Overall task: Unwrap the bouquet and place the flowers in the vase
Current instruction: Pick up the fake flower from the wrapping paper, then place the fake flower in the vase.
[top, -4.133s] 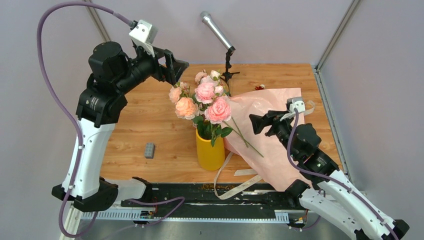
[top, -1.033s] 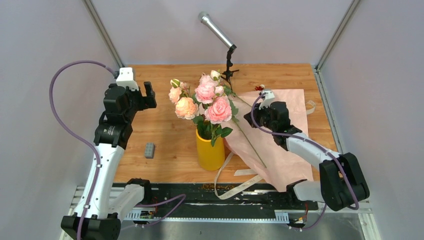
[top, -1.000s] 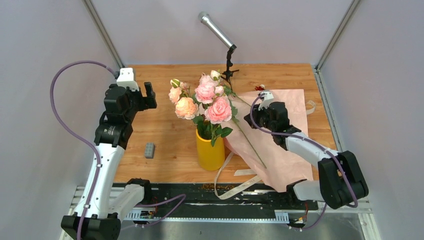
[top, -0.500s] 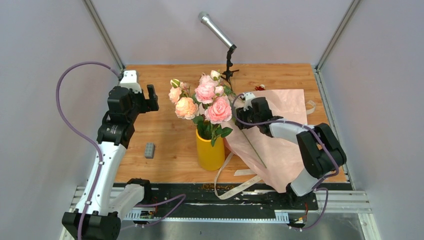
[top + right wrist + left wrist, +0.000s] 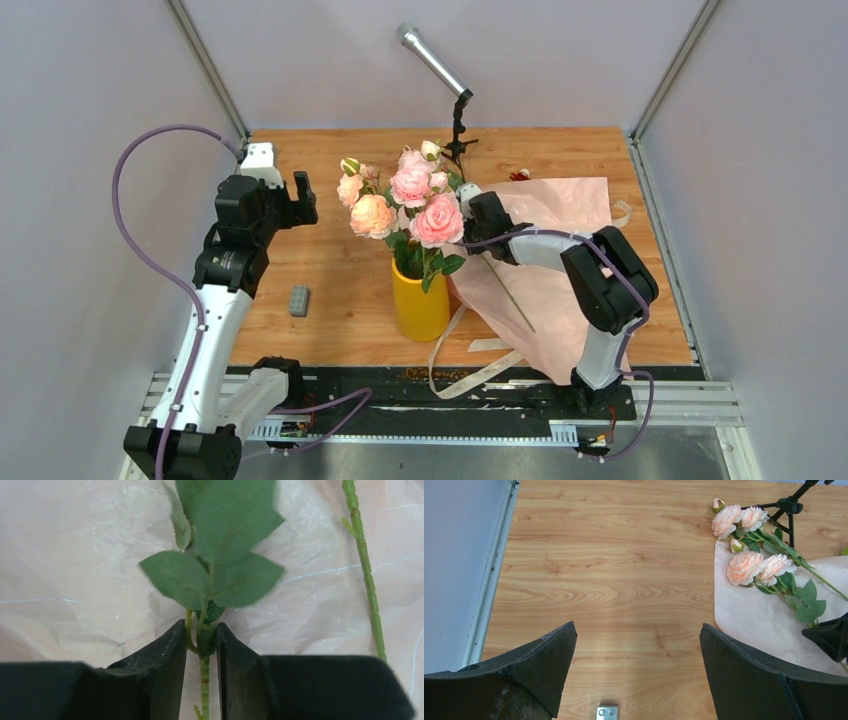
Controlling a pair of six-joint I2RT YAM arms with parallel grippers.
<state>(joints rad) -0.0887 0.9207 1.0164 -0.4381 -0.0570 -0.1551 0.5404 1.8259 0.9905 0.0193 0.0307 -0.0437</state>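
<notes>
Item: right pincer (image 5: 201, 635) narrowed on leafy stem (image 5: 204, 675), apparently pinched; left pincer (image 5: 638, 627) wide, empty. Handling: lift stem vertical before vase (image 5: 420, 300).

Bare surface (image 5: 330, 250) L of vase (image 5: 420, 305) gives free passage; flowers (image 5: 412, 185), mic stand (image 5: 458, 130) block centre-back; paper (image 5: 575, 205) covers R side.
</notes>
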